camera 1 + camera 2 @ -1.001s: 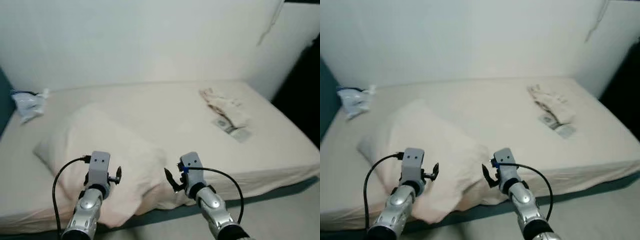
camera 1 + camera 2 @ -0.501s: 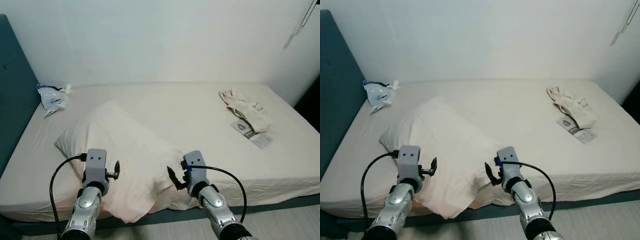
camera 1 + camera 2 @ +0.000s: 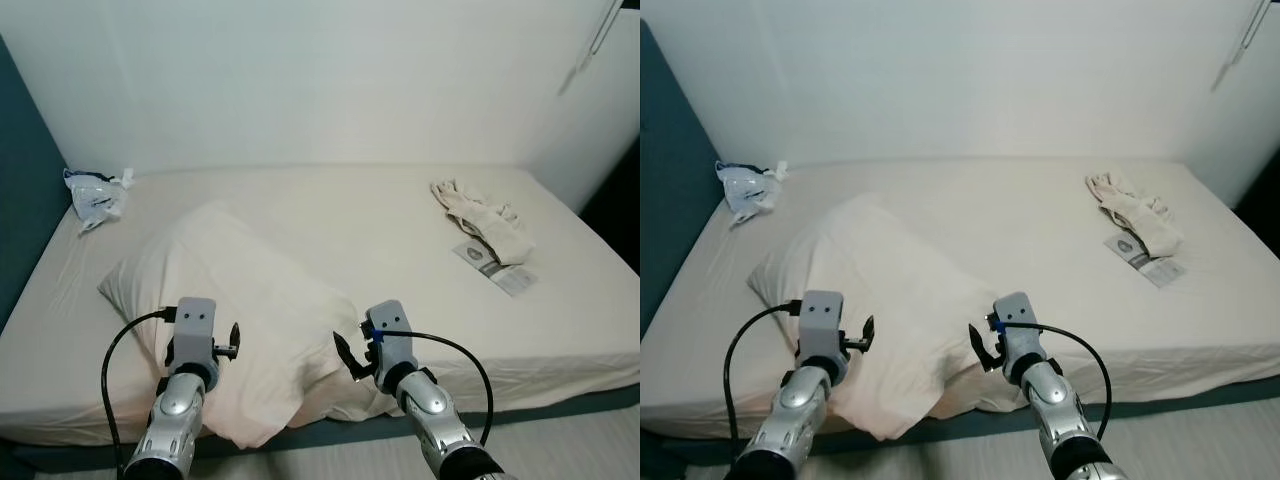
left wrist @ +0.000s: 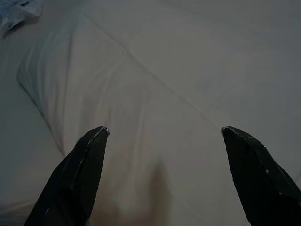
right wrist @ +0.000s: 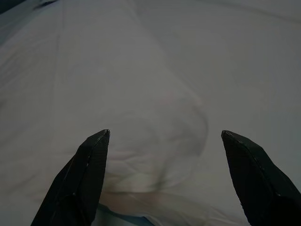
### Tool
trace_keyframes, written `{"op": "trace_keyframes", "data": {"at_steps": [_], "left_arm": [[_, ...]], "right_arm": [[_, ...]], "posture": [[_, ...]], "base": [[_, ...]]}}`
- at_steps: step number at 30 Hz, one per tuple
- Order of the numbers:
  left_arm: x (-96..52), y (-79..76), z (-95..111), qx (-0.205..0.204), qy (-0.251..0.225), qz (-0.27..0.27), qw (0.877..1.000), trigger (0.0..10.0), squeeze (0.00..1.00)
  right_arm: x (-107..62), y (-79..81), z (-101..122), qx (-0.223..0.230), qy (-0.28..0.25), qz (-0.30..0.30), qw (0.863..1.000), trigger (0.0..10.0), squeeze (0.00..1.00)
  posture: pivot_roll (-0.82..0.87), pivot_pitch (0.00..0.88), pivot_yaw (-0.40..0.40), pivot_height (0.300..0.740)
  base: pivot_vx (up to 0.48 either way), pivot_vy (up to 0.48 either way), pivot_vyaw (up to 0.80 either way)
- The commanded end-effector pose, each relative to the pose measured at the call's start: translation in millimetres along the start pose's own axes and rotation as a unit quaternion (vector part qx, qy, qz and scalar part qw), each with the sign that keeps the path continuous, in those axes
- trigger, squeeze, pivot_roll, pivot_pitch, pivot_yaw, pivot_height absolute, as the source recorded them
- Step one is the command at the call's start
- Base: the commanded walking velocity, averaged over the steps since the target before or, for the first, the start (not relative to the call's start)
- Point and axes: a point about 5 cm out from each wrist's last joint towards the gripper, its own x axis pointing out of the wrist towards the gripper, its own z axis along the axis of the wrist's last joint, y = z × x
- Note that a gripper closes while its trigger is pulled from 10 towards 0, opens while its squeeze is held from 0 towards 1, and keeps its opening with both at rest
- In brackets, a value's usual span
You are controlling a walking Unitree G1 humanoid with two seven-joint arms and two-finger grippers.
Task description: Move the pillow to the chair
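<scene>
A large cream pillow (image 3: 240, 300) lies slantwise on the left half of the bed, its near end hanging a little over the front edge. My left gripper (image 3: 212, 347) hovers over the pillow's near left part, open, with the pillow (image 4: 141, 117) between its spread fingers and nothing held. At the pillow's near right corner my right gripper (image 3: 358, 352) is open too, and the wrist view looks down on the bulging pillow end (image 5: 155, 141). No chair is to be seen.
The bed (image 3: 380, 220) has a cream sheet and a teal headboard (image 3: 18, 200) on the left. A crumpled white bag (image 3: 93, 194) sits at the far left corner. A pale garment (image 3: 480, 214) and a leaflet (image 3: 492, 266) lie on the right. Floor (image 3: 570, 450) shows front right.
The whole picture has shifted as the camera turned, bringing the headboard into view. Both arms have shifted a little over the pillow, fingers open. The pillow has not moved.
</scene>
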Motion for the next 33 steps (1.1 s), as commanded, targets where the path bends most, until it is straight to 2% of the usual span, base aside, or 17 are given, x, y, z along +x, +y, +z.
{"op": "trace_keyframes", "data": {"at_steps": [1,9,12,14,19,26,33], "left_arm": [[0.1,-0.8,-3,-0.006,0.011,0.002,1.0,10.0,0.0],[-0.2,3.3,-3,-0.017,0.013,0.021,1.0,10.0,0.0],[0.1,3.6,-1,-0.016,0.003,0.027,1.0,10.0,0.0],[0.8,-0.2,1,-0.019,-0.008,0.012,1.0,10.0,0.0],[0.3,-8.5,2,0.0,-0.009,-0.023,1.0,10.0,0.0],[-0.2,-5.9,2,0.03,-0.011,-0.01,0.999,10.0,0.0],[-1.5,-5.6,0,0.009,-0.009,-0.014,1.0,10.0,0.0]], "right_arm": [[-0.1,-1.9,0,-0.001,0.003,-0.001,1.0,10.0,0.0],[3.6,-2.8,5,-0.006,0.0,0.002,1.0,10.0,0.0],[6.3,-5.1,10,0.013,-0.007,0.002,1.0,10.0,0.0],[7.4,-3.3,12,0.018,-0.011,0.009,1.0,10.0,0.0],[7.3,6.2,9,0.001,-0.007,0.031,0.999,10.0,0.0],[5.4,5.1,3,0.015,0.006,0.013,1.0,10.0,0.0],[3.0,3.1,-2,0.011,0.02,0.005,1.0,10.0,0.0]], "posture": [[-0.04,0.046,-0.043,0.74],[-0.05,0.049,-0.049,0.74],[-0.05,0.052,-0.057,0.74],[-0.05,0.054,-0.06,0.74],[-0.04,0.055,-0.057,0.74],[-0.04,0.058,-0.052,0.74],[-0.04,0.054,-0.055,0.74]], "base": [[0.0,0.0,0.0],[0.0,0.0,0.0],[0.0,0.0,0.0],[0.0,0.0,0.0],[0.0,0.0,0.0],[0.0,0.0,0.0],[0.0,0.0,0.0]]}}
